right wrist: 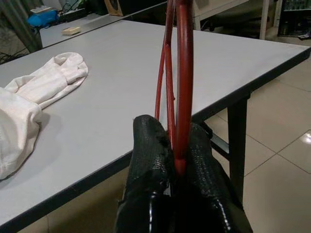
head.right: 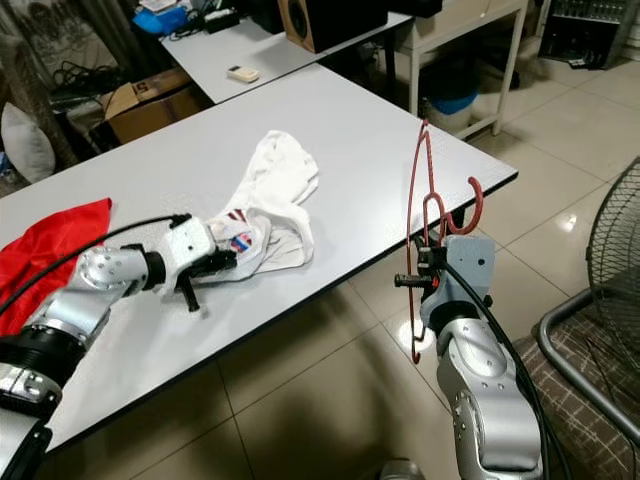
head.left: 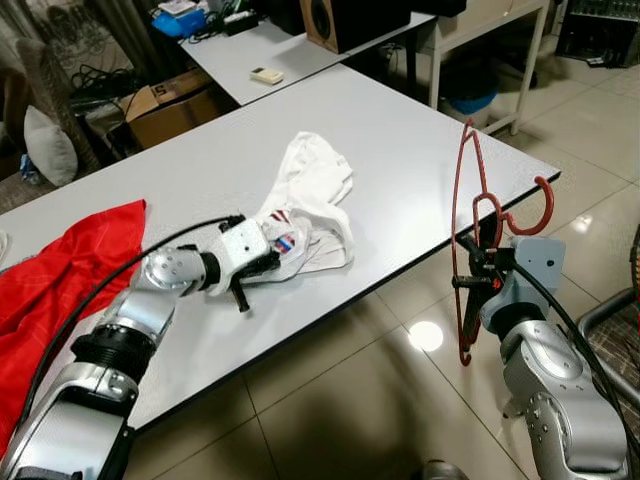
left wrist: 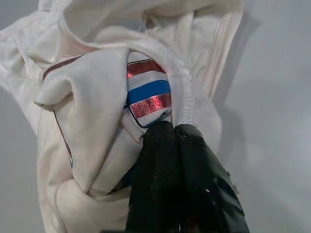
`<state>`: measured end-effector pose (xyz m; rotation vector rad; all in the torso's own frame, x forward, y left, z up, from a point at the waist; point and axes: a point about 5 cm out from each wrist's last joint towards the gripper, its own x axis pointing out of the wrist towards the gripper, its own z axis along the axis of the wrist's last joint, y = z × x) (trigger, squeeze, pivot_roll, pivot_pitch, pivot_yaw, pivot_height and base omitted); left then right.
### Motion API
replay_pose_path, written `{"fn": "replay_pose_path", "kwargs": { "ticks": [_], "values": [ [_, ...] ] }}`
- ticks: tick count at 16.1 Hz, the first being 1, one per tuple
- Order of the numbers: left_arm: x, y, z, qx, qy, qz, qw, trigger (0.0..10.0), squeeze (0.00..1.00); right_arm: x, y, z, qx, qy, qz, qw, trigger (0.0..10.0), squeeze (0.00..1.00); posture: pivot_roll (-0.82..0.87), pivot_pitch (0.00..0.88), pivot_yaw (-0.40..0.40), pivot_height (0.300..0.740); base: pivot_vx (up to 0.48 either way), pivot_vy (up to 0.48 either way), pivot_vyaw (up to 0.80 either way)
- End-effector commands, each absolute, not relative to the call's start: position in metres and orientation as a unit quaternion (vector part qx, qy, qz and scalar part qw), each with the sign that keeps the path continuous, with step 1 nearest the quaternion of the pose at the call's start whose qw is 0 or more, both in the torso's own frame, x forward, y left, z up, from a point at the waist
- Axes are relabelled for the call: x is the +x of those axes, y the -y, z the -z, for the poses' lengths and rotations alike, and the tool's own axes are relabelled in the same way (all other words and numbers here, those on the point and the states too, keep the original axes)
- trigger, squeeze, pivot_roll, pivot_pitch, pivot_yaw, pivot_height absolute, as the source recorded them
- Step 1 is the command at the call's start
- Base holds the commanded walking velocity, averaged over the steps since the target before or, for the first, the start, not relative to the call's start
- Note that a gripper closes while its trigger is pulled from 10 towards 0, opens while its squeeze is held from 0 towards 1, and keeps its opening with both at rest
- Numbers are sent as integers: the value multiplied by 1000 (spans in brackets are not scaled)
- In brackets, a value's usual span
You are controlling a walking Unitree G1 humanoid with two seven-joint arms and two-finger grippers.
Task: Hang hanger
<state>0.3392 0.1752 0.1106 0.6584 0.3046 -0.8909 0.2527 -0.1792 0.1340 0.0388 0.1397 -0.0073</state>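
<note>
A white garment [head.left: 312,195] with a striped neck label [left wrist: 148,92] lies crumpled in the middle of the grey table [head.left: 420,140]. My left gripper [head.left: 270,258] rests on the table at the garment's near edge, shut on the fabric by the label, as the left wrist view [left wrist: 174,130] shows. A red wire hanger [head.left: 463,190] stands upright off the table's right corner, above the floor, hook pointing right. My right gripper [head.left: 478,280] is shut on its lower part; the right wrist view shows the fingers [right wrist: 150,160] clamped on the red wire [right wrist: 183,87].
A red cloth [head.left: 70,265] lies on the table's left end. Behind stands a second table with a remote [head.left: 266,74] and a speaker [head.left: 335,20], beside a cardboard box [head.left: 165,100]. A fan [head.right: 610,260] and a chair frame stand on the tiled floor at the right.
</note>
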Motion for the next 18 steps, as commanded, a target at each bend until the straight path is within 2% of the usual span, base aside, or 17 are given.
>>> {"fn": "replay_pose_path", "kwargs": {
  "ticks": [1,2,3,4,5,7,9,11,12,13,16,18],
  "values": [
    [340,-183,-110,326,-152,409,839,4471,0,253,177,-139,20,-59,0,998,10000,0,-152,0,235,740,0,0,0],
    [340,-182,-110,327,-151,409,838,3765,0,253,177,-139,20,-59,0,998,10000,0,-152,0,233,740,0,0,0],
    [339,-181,-110,328,-151,415,835,1843,0,253,177,-139,19,-59,-1,998,10000,0,-151,0,232,740,0,0,0],
    [338,-180,-109,329,-151,420,832,549,0,254,178,-139,19,-59,-1,998,10000,0,-151,0,231,740,0,0,0],
    [337,-179,-108,328,-152,426,829,0,0,254,177,-139,19,-59,-2,998,10000,0,-151,0,231,740,0,0,0],
    [335,-176,-109,309,-147,437,832,0,0,254,177,-140,18,-58,-3,998,10000,0,-151,0,230,740,0,0,0],
    [340,-176,-120,272,-122,421,857,0,0,253,177,-143,11,-55,-23,998,10000,0,-153,0,229,740,0,0,0],
    [352,-184,-147,274,-61,366,887,0,0,246,167,-155,10,-41,-133,990,10000,0,-160,0,237,740,0,0,0],
    [355,-186,-154,283,-48,354,890,0,0,242,164,-158,3,-37,-163,986,10000,0,-162,0,239,740,0,0,0],
    [358,-190,-181,322,2,325,889,0,0,225,159,-170,-4,-28,-260,965,10000,0,-165,0,239,740,0,0,0],
    [356,-193,-204,361,37,307,880,0,0,201,154,-179,7,-31,-367,930,10000,0,-162,0,231,740,0,0,0],
    [356,-192,-216,404,53,292,865,0,0,188,155,-174,5,-68,-411,909,10000,0,-161,0,220,740,0,0,0]
  ]
}}
